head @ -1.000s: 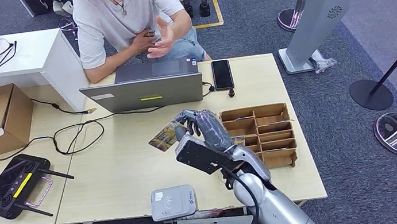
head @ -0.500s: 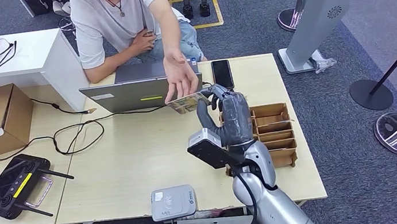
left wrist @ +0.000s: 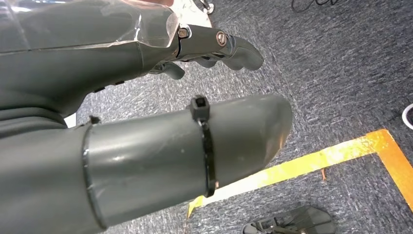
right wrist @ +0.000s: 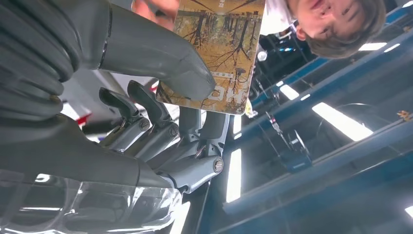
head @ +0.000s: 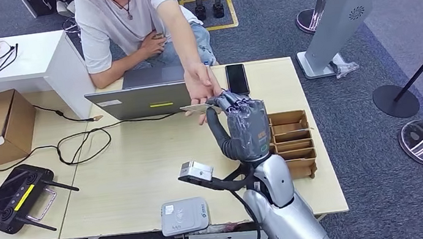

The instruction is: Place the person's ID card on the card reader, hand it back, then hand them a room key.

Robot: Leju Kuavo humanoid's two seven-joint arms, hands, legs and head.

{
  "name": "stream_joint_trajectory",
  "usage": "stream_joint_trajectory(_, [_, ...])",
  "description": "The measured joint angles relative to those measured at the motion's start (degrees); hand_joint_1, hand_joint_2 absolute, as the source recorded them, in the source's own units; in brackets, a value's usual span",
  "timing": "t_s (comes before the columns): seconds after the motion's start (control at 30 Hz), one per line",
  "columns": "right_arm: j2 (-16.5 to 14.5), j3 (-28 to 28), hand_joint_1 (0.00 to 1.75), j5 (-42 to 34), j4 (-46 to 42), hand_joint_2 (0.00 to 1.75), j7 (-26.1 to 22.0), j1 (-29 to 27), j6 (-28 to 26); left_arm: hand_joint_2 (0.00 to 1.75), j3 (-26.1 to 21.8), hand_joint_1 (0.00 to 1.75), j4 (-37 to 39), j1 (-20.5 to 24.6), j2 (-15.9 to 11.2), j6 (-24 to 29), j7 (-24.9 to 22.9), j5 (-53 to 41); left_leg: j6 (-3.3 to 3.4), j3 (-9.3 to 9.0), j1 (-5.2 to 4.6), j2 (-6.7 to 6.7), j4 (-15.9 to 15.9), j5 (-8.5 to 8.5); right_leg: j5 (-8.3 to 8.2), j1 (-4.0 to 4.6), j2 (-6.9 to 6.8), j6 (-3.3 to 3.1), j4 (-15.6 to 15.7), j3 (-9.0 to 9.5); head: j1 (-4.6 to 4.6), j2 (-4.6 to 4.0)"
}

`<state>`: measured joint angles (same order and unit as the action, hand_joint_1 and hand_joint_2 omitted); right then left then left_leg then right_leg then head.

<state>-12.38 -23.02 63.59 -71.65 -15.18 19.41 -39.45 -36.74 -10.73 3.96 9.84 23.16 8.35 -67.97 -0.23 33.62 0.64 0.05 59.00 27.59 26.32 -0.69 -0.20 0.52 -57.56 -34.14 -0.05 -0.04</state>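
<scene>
Above the laptop, the right robot hand still pinches the picture card, now in the person's hand.

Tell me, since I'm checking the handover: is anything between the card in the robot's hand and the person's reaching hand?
Nothing visible. The right hand holds the card out over the table, and the person's hand is already at the card's far end, with no object between them.
</scene>
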Motion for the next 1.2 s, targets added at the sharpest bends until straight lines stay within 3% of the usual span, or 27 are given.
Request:
stream_joint_trajectory(0.23, [-1.28,2.33,1.75,6.79,0.74,1.75,0.64,-0.53,-0.01,0.00,0.00,0.00,0.00,-0.29,-0.39,-0.07,0.57,-0.13,0.00,0.01,0.00,0.00,0.00,0.00,0.00,0.00,0.00,0.00,0.00,0.00,0.01,0.00])
stream_joint_trajectory(0.7, [-1.37,0.45,1.75,10.12,8.01,1.75,8.82,2.10,1.74,0.00,0.00,0.00,0.00,-0.10,-0.49,-0.43,0.21,0.10,-0.02,0.00,0.00,0.00,0.00,-0.01,-0.01,0.00,0.00,-0.01,0.00,0.00,0.01,0.00])
stream_joint_trajectory(0.73, [-1.37,0.27,1.69,10.12,8.43,1.75,9.09,2.27,2.14,0.00,0.00,0.00,0.00,-0.11,-0.49,-0.42,0.22,0.13,-0.02,0.00,0.00,0.00,0.00,-0.01,0.00,0.00,0.00,-0.01,0.00,0.00,0.01,0.00])
stream_joint_trajectory(0.77, [-1.36,0.14,1.36,10.11,8.78,1.75,9.23,2.41,2.37,0.00,0.00,0.00,0.00,-0.11,-0.49,-0.41,0.22,0.16,-0.02,0.00,0.00,0.00,0.00,-0.01,0.00,0.00,0.00,-0.01,0.00,0.00,0.01,0.00])
stream_joint_trajectory(0.87, [-1.34,-0.26,0.10,10.00,9.70,1.75,9.39,2.71,2.57,0.00,0.00,0.00,0.00,-0.12,-0.49,-0.28,0.28,0.26,-0.02,0.00,0.00,0.00,0.00,-0.01,0.00,0.00,0.00,-0.01,0.00,0.00,0.01,0.00])
stream_joint_trajectory(0.9, [-1.33,-0.43,0.00,9.95,9.98,1.75,9.43,2.79,2.58,0.00,0.00,0.00,0.00,-0.13,-0.48,-0.22,0.37,0.26,-0.02,0.00,0.00,0.00,0.00,-0.01,0.00,0.00,0.00,-0.01,0.00,0.00,0.01,0.00])
stream_joint_trajectory(1.2, [-1.31,-1.31,0.00,8.97,10.58,1.75,9.31,2.95,2.49,0.00,0.00,0.00,0.00,-0.17,-0.32,0.25,0.63,0.27,-0.02,0.00,0.00,0.00,0.00,-0.01,-0.01,0.00,0.00,-0.01,0.00,0.00,0.01,0.00])
